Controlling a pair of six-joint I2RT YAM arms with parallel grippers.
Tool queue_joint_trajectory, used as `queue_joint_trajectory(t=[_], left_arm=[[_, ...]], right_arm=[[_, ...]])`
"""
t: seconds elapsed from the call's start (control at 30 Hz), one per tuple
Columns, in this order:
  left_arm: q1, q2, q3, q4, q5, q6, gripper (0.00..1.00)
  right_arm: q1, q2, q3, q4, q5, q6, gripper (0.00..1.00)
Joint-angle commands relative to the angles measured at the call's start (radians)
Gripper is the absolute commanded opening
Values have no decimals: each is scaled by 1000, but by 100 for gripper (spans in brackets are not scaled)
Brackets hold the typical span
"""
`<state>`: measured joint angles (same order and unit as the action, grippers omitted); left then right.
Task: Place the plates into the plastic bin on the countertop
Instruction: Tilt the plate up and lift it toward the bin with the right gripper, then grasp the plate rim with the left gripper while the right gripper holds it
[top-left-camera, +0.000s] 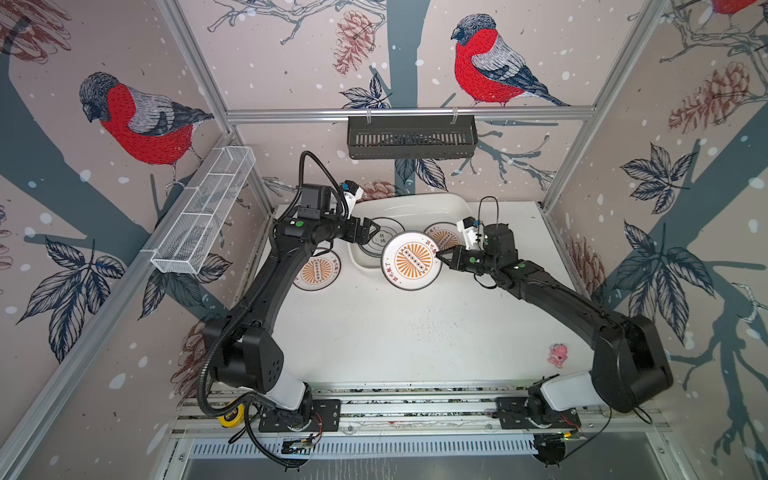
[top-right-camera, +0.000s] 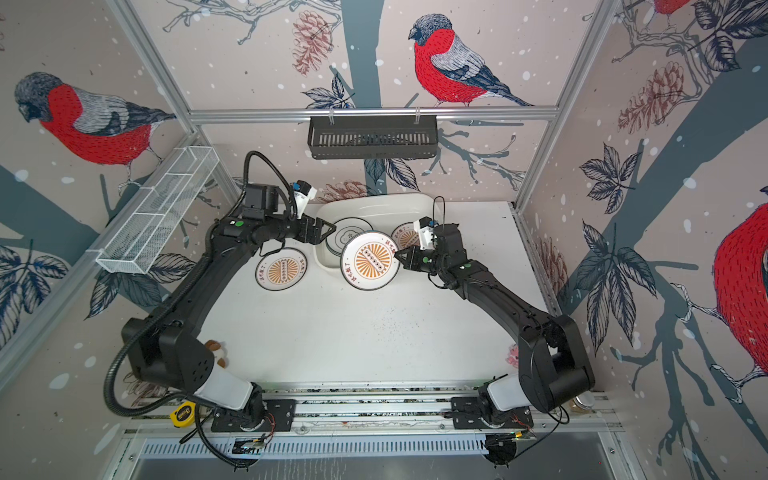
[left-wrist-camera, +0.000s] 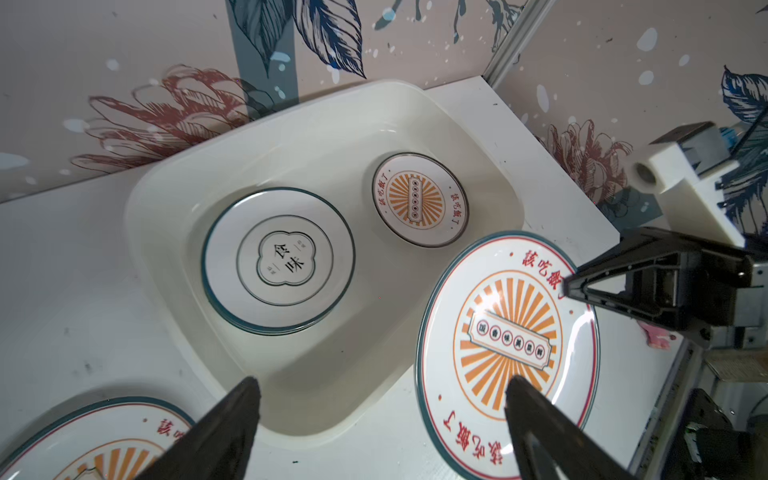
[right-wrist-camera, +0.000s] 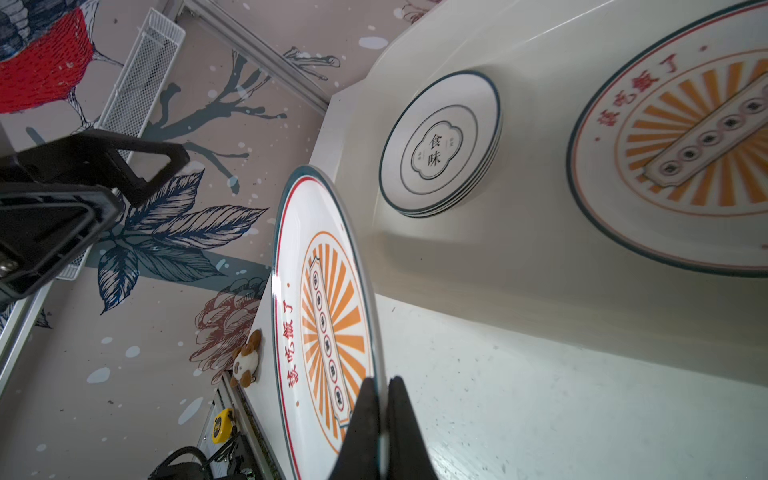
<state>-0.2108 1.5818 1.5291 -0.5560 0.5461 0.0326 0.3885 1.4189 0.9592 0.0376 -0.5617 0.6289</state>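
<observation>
Main risk: my right claw (top-left-camera: 439, 254) pinches the held sunburst plate (top-left-camera: 411, 259) only at its thin rim, on one side, so the glossy plate could pivot or slip out. It hangs raised over the near rim of the plastic bin (top-left-camera: 415, 206), partly over the surface (top-left-camera: 395, 332). Letting go here would likely land it on the rim, and it could tip out. Second risk: my left claw (top-left-camera: 370, 233) is close by, and a sideways swing could knock the plate into it.

In the bin there is a stack topped by a quatrefoil plate (left-wrist-camera: 278, 259), with a smaller-looking sunburst plate (left-wrist-camera: 419, 199) beside it. Another sunburst plate (top-left-camera: 316, 269) lies on the surface left of the bin.

Pose: my right arm reaches in low from the right, claw pointing inward. My left arm is bent at the elbow, its claw spread and empty over the bin's left wall.
</observation>
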Motion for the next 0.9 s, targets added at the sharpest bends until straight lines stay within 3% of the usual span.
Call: queue_joint_trajectory(t=[0.0,0.33,0.87], left_arm=[[-2,46,24,36,136,7,89],[-12,214,106,44,361,-43,80],[-121,297,128,50,371,-39,70]], right_arm=[[-38,-35,-13,10,-51,-12,1],[-112,-94,-23,11,-81,-8,1],[-155,-100,-29,49,-102,5,1]])
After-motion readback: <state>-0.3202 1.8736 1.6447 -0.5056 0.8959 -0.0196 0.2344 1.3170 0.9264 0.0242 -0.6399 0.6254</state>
